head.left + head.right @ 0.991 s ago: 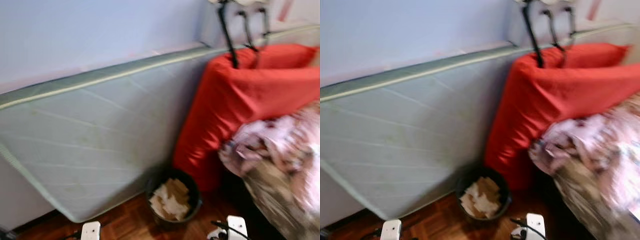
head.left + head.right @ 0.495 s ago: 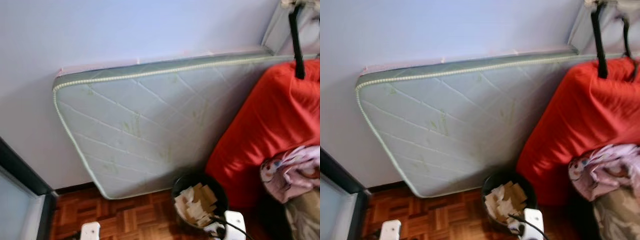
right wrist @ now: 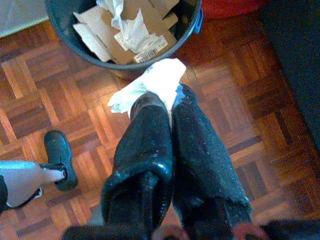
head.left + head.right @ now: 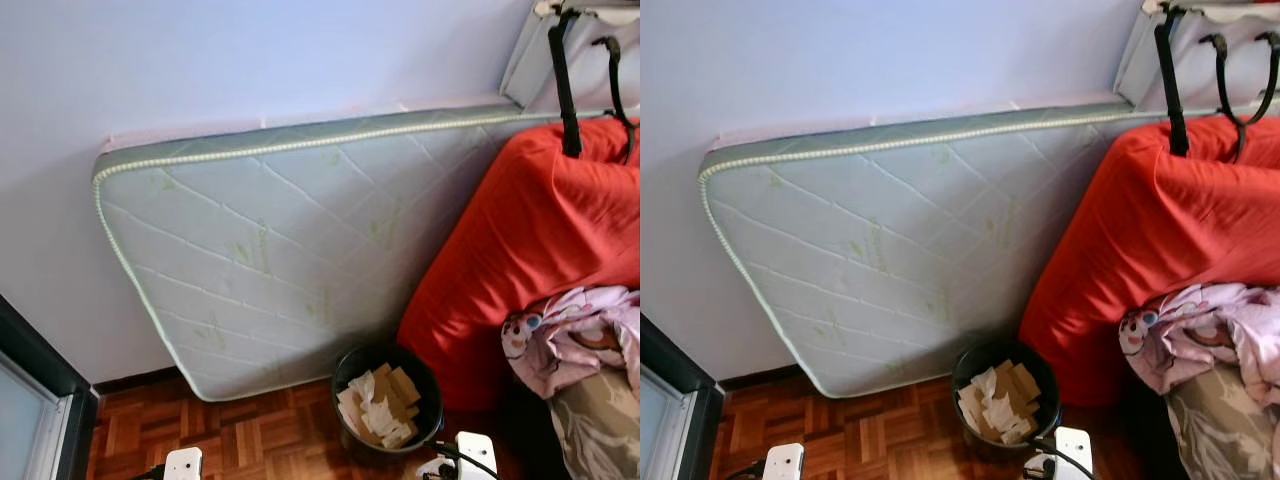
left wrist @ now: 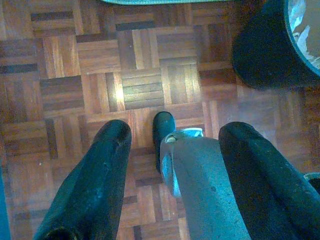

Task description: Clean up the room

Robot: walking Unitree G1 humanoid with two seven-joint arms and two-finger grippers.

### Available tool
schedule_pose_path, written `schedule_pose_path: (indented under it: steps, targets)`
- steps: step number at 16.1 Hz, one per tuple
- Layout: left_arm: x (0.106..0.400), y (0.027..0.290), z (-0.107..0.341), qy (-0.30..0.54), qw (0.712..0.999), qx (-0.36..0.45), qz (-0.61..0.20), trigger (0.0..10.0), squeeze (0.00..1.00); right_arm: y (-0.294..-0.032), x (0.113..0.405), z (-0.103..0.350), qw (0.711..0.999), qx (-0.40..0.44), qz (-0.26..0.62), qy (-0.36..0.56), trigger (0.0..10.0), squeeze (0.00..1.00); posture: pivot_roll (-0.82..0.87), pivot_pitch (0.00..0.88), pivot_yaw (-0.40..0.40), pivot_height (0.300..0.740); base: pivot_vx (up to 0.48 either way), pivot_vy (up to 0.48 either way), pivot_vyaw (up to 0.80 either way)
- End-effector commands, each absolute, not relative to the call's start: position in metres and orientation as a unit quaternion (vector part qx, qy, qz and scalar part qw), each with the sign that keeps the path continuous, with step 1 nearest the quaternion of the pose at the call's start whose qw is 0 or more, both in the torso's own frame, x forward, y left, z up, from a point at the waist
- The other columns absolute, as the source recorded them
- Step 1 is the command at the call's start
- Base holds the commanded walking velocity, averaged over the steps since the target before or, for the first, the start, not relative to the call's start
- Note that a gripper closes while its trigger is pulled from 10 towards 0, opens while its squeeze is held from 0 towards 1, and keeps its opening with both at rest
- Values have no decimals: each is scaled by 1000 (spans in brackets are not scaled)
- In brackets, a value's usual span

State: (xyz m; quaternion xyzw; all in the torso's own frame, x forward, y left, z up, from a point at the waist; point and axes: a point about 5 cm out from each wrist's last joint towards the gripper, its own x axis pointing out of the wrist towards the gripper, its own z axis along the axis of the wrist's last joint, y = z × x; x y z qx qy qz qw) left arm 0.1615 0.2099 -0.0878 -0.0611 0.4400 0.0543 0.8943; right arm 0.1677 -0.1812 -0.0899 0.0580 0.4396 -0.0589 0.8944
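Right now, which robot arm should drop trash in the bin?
The right. Its gripper already pinches a white tissue just short of the black bin. The left gripper is open and empty over bare floor.

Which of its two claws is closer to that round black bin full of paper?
Right. The right gripper, pinching a white tissue, hangs beside the round black bin's rim; the open left gripper hangs farther off over parquet.
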Motion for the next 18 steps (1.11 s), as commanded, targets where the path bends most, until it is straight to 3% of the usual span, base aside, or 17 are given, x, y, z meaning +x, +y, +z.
schedule_pose_path:
  steps: [1, 10, 18]
  targets:
    - [160, 211, -88, 441, 893, -62, 59, 10000, 0, -182, 169, -89, 893, 65, -67, 439, 10000, 0, 13, 0, -25, 740, 262, 0, 0]
    - [162, 211, -88, 438, 894, -63, 62, 10000, 0, -182, 171, -88, 897, 60, -60, 435, 10000, 0, 17, 0, -29, 740, 290, 0, -126]
    - [162, 210, -87, 431, 898, -67, 64, 10000, 0, -179, 176, -86, 904, 47, -32, 424, 10000, 0, 15, 0, -33, 740, 37, 0, 0]
